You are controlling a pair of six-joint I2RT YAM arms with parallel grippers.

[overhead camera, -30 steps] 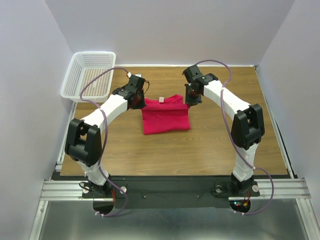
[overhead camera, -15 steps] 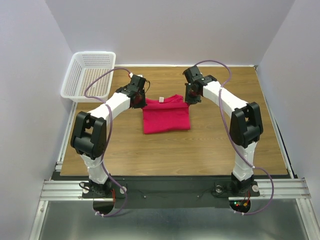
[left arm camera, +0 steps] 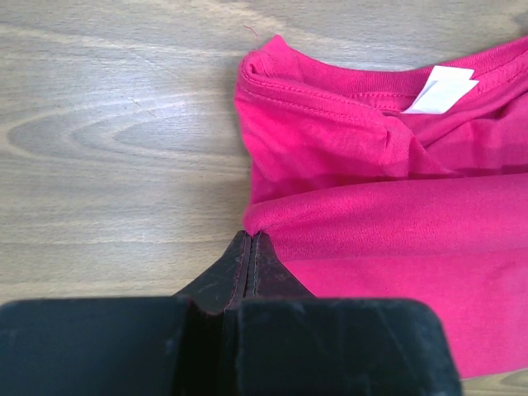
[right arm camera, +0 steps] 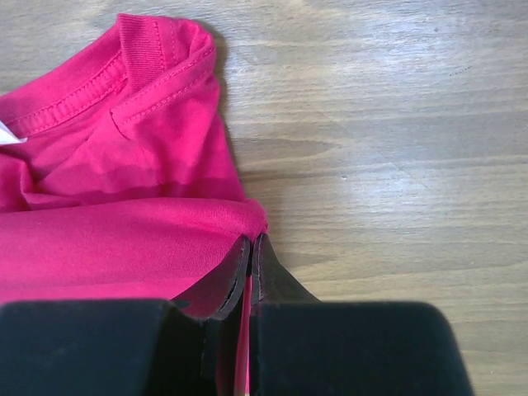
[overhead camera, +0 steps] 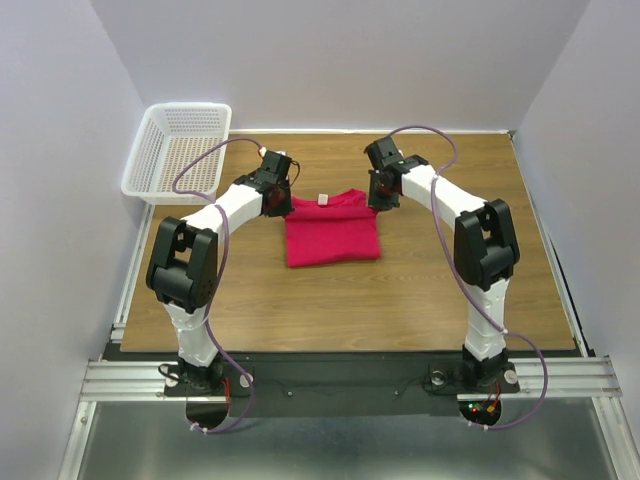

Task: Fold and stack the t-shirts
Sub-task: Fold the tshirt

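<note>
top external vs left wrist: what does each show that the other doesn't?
Only top external: the white mesh basket at the table's far left corner, both arms, the right gripper at the shirt's right collar end, and the whole folded outline of the t-shirt.
Only left wrist: the left gripper close up, its jaws pressed together on the shirt's edge fold, plus the collar stitching.
Both: the crimson t-shirt, its white neck label and the wooden table.
</note>
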